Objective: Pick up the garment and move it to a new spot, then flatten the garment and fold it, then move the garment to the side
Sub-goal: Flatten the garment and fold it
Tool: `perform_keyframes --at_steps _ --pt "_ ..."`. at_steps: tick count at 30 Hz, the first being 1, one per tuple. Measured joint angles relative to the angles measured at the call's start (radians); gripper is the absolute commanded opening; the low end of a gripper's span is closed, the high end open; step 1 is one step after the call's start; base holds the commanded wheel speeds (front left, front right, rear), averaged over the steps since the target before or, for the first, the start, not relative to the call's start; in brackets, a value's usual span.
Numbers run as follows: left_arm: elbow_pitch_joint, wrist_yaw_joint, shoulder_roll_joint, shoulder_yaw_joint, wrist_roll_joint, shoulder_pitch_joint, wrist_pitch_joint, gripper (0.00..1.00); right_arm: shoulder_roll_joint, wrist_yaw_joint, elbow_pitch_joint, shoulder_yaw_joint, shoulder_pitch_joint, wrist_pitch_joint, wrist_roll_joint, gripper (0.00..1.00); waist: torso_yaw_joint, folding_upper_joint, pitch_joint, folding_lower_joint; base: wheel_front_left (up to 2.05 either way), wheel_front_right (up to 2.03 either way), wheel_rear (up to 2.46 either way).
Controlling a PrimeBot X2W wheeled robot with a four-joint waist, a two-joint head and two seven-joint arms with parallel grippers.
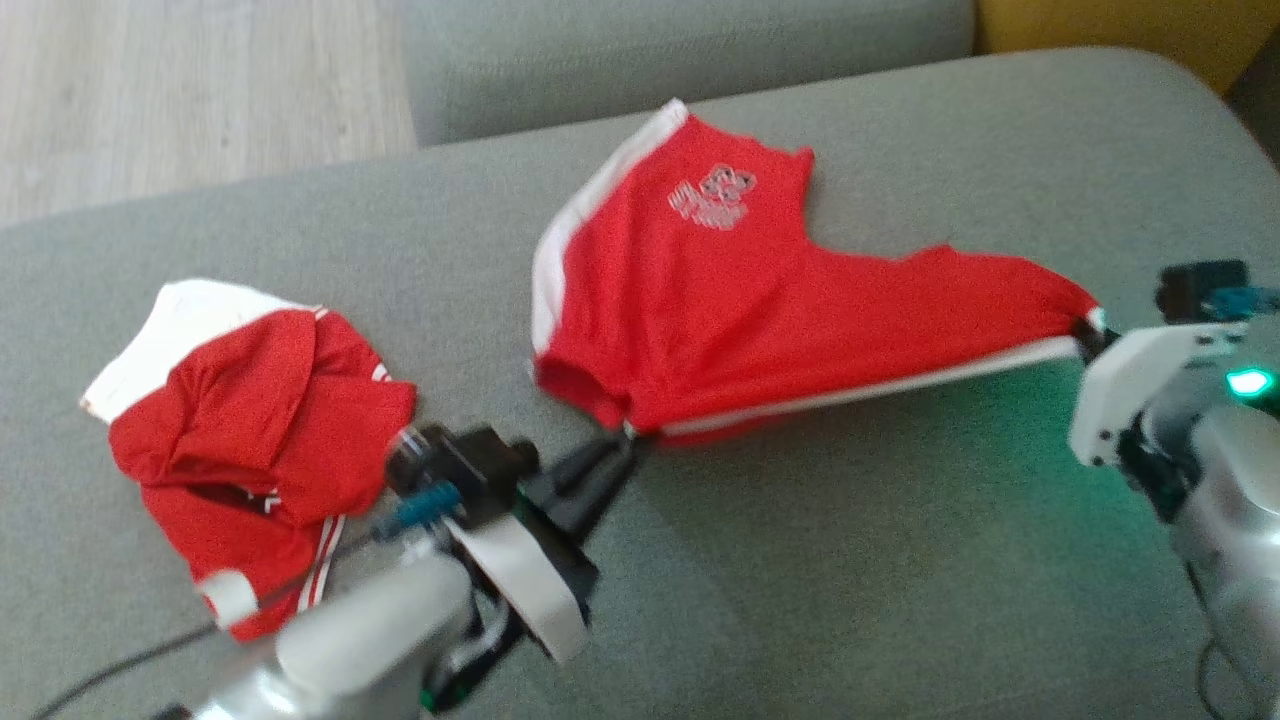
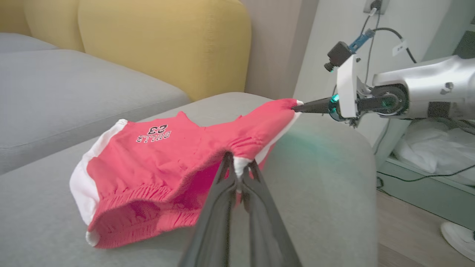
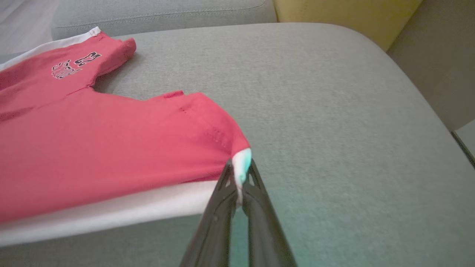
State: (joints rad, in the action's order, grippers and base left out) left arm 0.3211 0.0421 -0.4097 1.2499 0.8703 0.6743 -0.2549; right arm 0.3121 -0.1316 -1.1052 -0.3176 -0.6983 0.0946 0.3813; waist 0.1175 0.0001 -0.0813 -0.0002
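Stretching now: the red shorts (image 1: pixel 720 300) are pulled taut along one white-striped edge, and the far leg with the printed logo rests on the grey cushion (image 1: pixel 900 580).
Left tool (image 1: pixel 625 447): pinched narrow on the near-left end of that edge, with a nub of white hem between its tips.
Right tool (image 1: pixel 1088 335): clamped tight on the opposite end, with only a small tip of fabric caught.
Lift: the held edge is raised off the cushion; the rest lies on it.
Neighbour: a second red garment (image 1: pixel 260 440) lies crumpled just beside the left arm.
Risk, slip: both grips look shallow, so pulling the tools further apart could free a corner and drop the edge in a heap.
Risk, snag: a leftward sweep of the left arm could catch the crumpled garment and drag it along.
Risk, rim: the right corner sits near the cushion's rounded side, so fabric laid there may slide off.
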Motion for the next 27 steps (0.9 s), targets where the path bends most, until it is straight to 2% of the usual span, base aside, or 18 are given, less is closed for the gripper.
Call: perform_keyframes --at_steps 4,7,11,14,22,27 --pt "-0.058 -0.027 0.022 0.022 0.000 -0.060 0.009 0.00 0.065 0.000 0.077 0.007 0.067 0.027 0.039 0.00 0.012 0.0000 0.042 0.0000 0.00 0.00 0.00" --pt "-0.110 -0.044 0.036 0.031 -0.007 -0.082 0.016 0.00 0.098 -0.001 0.139 0.055 0.125 0.029 0.063 0.00 0.019 0.0000 0.050 -0.0002 0.00 0.00 0.00" --pt "-0.154 -0.064 0.045 0.039 -0.011 -0.091 0.025 0.00 0.106 -0.001 0.233 0.139 0.197 0.031 0.073 0.00 0.016 0.0000 0.035 0.0003 0.00 0.00 0.00" --pt "-0.167 -0.078 0.045 0.038 -0.019 -0.091 0.026 0.00 0.106 -0.001 0.314 0.202 0.217 0.056 0.038 0.00 0.007 0.0000 0.018 0.0003 0.00 0.00 0.00" --pt "-0.173 -0.087 0.040 -0.026 -0.017 -0.053 0.025 0.00 0.036 -0.001 0.502 0.337 0.205 0.150 -0.125 0.00 -0.043 0.0000 -0.040 0.0003 0.00 0.00 0.00" --pt "-0.175 -0.084 0.038 -0.059 -0.016 0.011 0.023 0.00 -0.038 -0.001 0.568 0.404 0.111 0.196 -0.247 0.00 -0.102 0.0000 -0.095 0.0003 0.00 0.00 0.00"
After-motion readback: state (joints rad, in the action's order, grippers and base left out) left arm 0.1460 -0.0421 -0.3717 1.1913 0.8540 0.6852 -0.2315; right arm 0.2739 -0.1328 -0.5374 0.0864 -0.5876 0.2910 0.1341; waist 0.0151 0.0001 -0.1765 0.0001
